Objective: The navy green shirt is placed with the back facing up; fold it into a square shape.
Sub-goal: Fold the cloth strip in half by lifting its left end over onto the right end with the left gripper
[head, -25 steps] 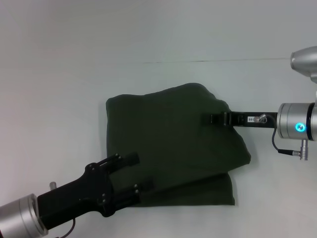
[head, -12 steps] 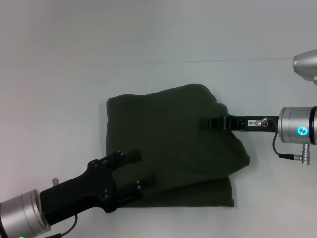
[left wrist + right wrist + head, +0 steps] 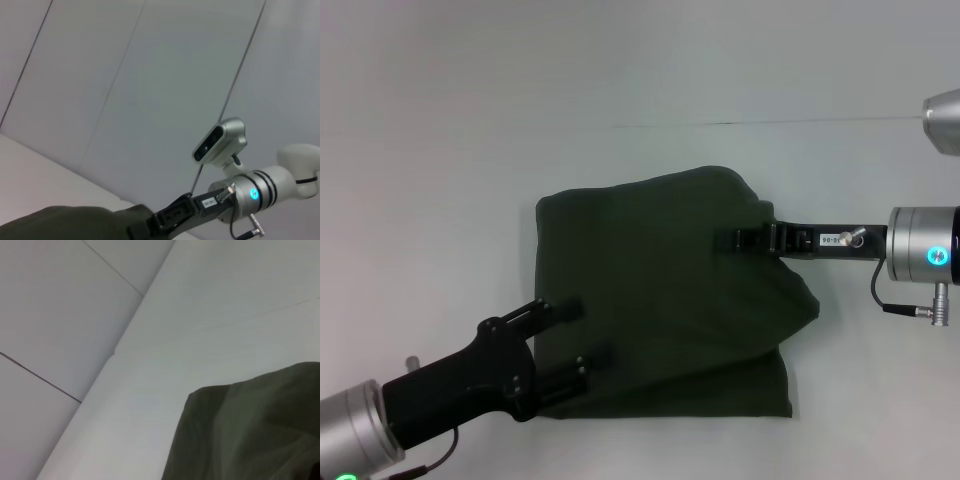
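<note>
The navy green shirt [image 3: 660,300] lies partly folded mid-table, and a lower layer sticks out at its near right corner. My right gripper [image 3: 732,240] reaches in from the right, shut on a raised fold at the shirt's right side. Over the shirt's near left corner, my left gripper [image 3: 588,332] stands open with nothing between its fingers. The left wrist view shows the shirt [image 3: 70,222] and, farther off, the right gripper [image 3: 150,226]. The right wrist view shows mostly the table and wall, with the shirt's cloth [image 3: 250,430] at the lower right.
The shirt rests on a plain white table [image 3: 440,150]. A thin seam line [image 3: 750,123] crosses the table behind the shirt. The right arm's silver wrist [image 3: 920,255] hangs over the table's right side.
My left gripper has barely moved and is still over the shirt's near left corner. The right gripper has shifted slightly left with the fold.
</note>
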Robot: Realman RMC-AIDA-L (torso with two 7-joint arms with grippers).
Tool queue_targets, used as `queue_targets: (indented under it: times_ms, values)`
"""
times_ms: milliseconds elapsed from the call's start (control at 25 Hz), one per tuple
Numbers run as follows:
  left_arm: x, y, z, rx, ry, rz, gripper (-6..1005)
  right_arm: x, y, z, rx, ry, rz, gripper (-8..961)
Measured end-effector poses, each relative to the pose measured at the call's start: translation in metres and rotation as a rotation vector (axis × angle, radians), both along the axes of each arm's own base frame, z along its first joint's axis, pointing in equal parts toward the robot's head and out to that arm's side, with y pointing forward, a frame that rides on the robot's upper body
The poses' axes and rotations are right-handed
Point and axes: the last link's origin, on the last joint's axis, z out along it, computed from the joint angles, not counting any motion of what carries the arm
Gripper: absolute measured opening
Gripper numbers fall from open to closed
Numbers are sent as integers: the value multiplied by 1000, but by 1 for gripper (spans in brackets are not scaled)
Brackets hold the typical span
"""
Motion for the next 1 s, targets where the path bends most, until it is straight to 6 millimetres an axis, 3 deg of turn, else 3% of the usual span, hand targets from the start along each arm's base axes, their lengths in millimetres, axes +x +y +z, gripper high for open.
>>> queue_targets:
  times_ms: [480,1000]
  values:
    - [-8,1,8,30,27,11,782,-25,6,-1,-9,55,25,73]
    - [-11,4,15,56,35,22,783,-26,1,-5,-29,115,-3,73]
